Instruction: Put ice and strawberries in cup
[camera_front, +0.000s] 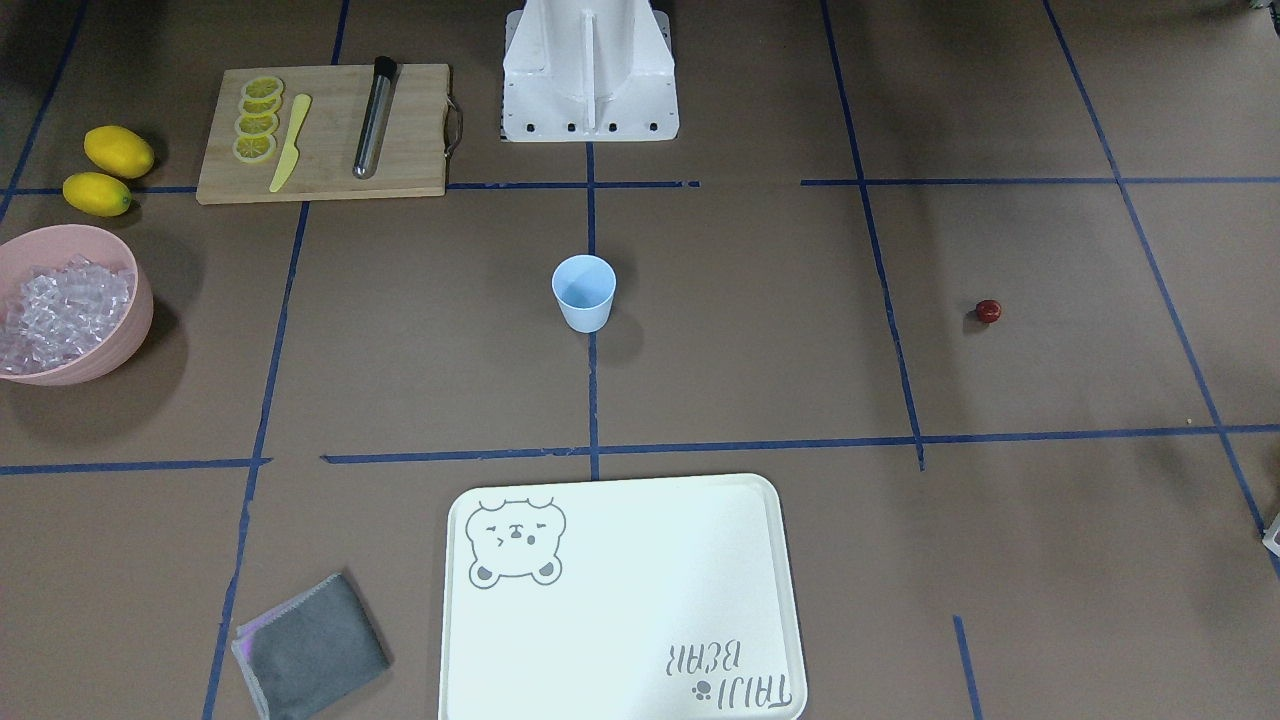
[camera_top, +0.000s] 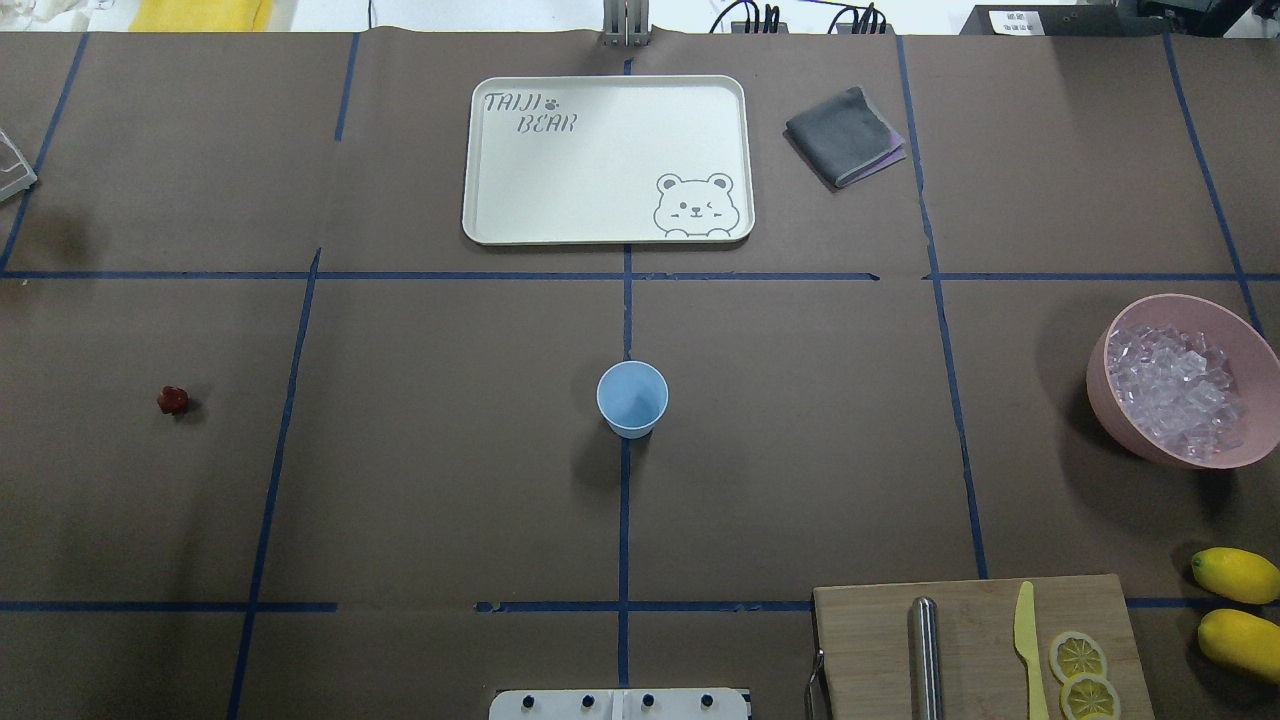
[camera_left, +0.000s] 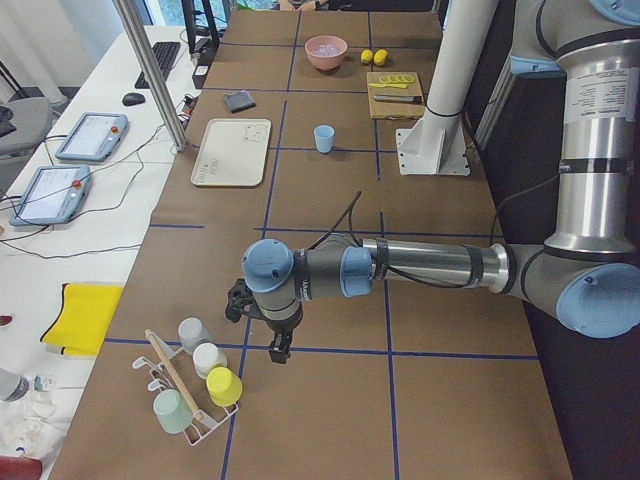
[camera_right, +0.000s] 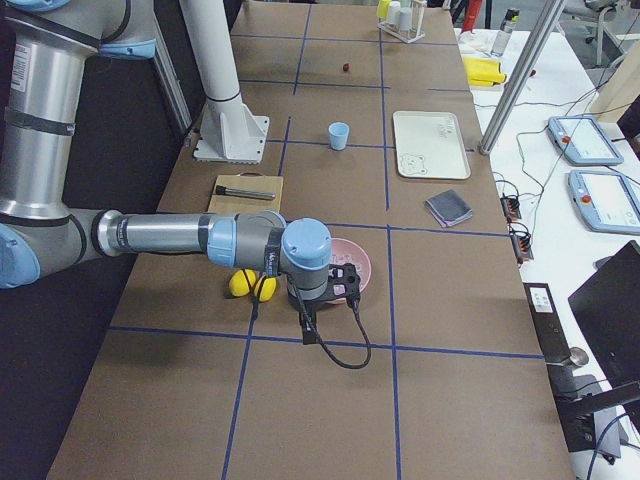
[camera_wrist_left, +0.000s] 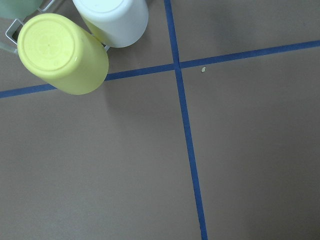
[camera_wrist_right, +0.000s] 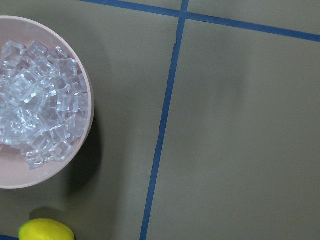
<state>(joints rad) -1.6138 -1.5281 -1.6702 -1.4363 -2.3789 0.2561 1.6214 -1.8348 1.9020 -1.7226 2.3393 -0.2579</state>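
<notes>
The pale-blue cup (camera_front: 584, 292) stands upright and empty at the table's middle; it also shows in the overhead view (camera_top: 632, 398). The small dark-red strawberry (camera_front: 988, 311) lies alone on the robot's left side (camera_top: 172, 400). The ice (camera_top: 1175, 390) fills a pink bowl (camera_top: 1100, 395) on the robot's right; the right wrist view shows the ice (camera_wrist_right: 35, 115) at its left edge. My left gripper (camera_left: 281, 352) hangs near a cup rack, far from the strawberry. My right gripper (camera_right: 310, 328) hangs beside the pink bowl. Both show only in the side views, so I cannot tell whether they are open or shut.
A white bear tray (camera_top: 600, 160) and a grey cloth (camera_top: 845, 148) lie on the far side. A cutting board (camera_top: 975, 640) holds lemon slices, a yellow knife and a metal muddler. Two lemons (camera_top: 1235, 575) lie beside it. A rack with upturned cups (camera_wrist_left: 62, 52) stands at the table's left end.
</notes>
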